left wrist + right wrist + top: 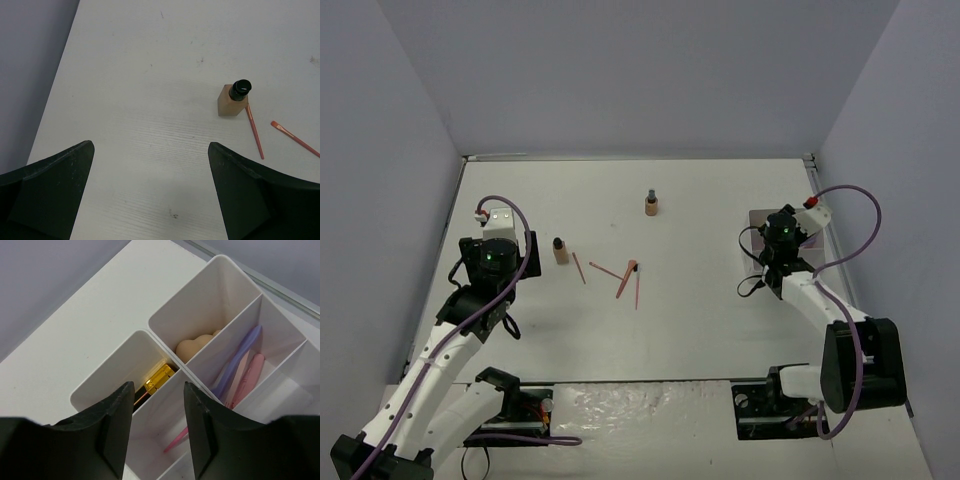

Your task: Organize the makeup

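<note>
A tan bottle with a dark cap (560, 250) stands on the table; in the left wrist view this bottle (234, 100) is ahead and to the right of my open, empty left gripper (150, 192). A second tan bottle (651, 205) stands farther back. Several thin pink-red sticks (625, 280) lie mid-table; two of these sticks (254, 131) show beside the bottle. My right gripper (157, 425) is open and empty above the white tray (107, 367), which holds a gold-black lipstick (160, 377), a peach sponge (192, 346), a lilac stick (240, 357) and pink sticks (248, 377).
The white tray (752, 225) sits at the right side of the table, mostly hidden under my right gripper (782, 238). My left gripper (510, 245) is near the table's left edge and the left wall. Walls enclose the table on three sides.
</note>
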